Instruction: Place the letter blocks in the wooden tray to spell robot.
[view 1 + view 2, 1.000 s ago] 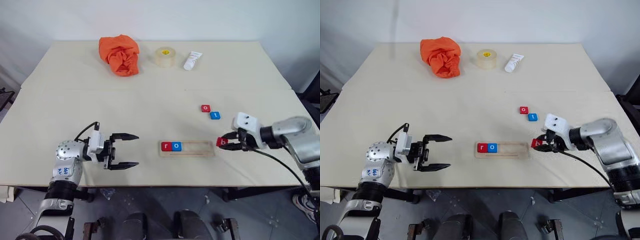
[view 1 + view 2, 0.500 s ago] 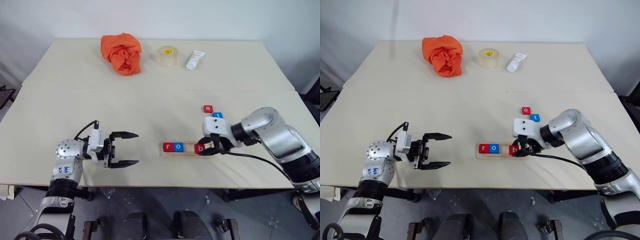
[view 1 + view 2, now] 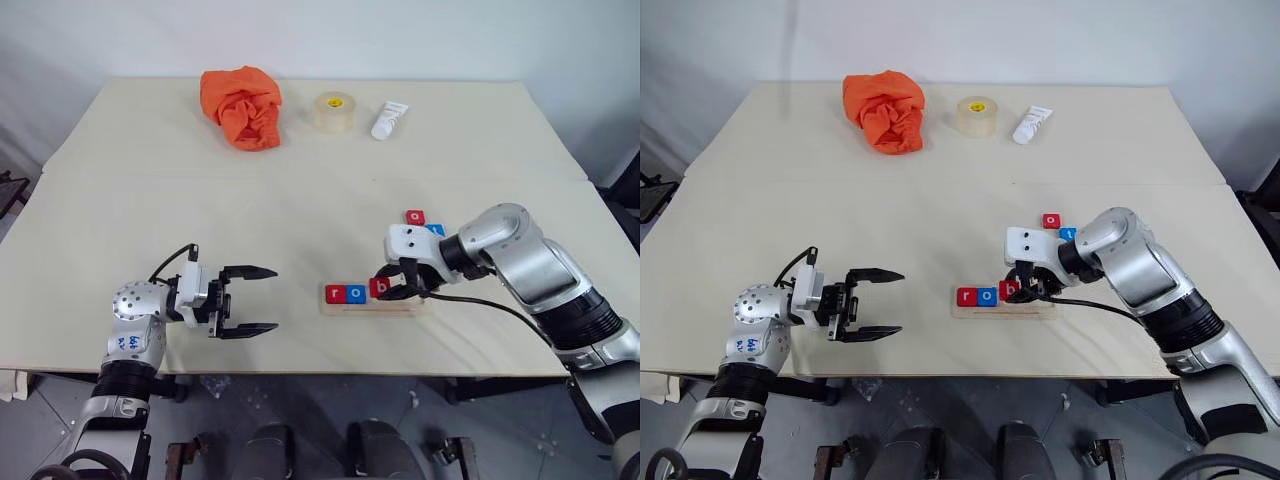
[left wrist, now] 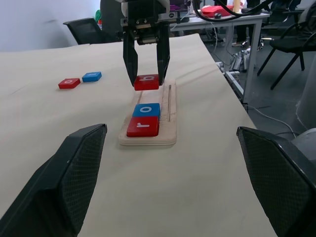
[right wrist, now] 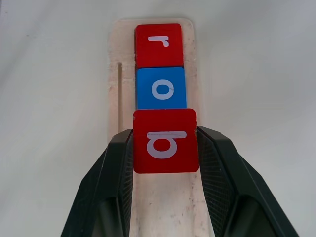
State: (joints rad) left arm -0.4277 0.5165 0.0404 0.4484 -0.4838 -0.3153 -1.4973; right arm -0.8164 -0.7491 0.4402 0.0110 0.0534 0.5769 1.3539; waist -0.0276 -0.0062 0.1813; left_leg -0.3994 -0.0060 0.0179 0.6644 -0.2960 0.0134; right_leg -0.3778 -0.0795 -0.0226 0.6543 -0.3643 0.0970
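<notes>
**Third tile poised over the tray**

The right gripper (image 3: 397, 290), jaws closed on the red "b" block (image 5: 166, 140), holds it above the wooden tray (image 4: 171, 123), beside the blue "o" (image 5: 161, 88). Released tilted, it may ride onto that tile. Left gripper (image 3: 258, 300) jaws gape, empty. The spare blocks (image 4: 79, 80) look partly hidden behind the arm.

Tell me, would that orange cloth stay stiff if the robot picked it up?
Probably not. The orange cloth lies crumpled in soft folds on the table, so it would likely droop and hang. It looks light for its bulk. It shouldn't roll, though a pinch might lift just one fold.
</notes>
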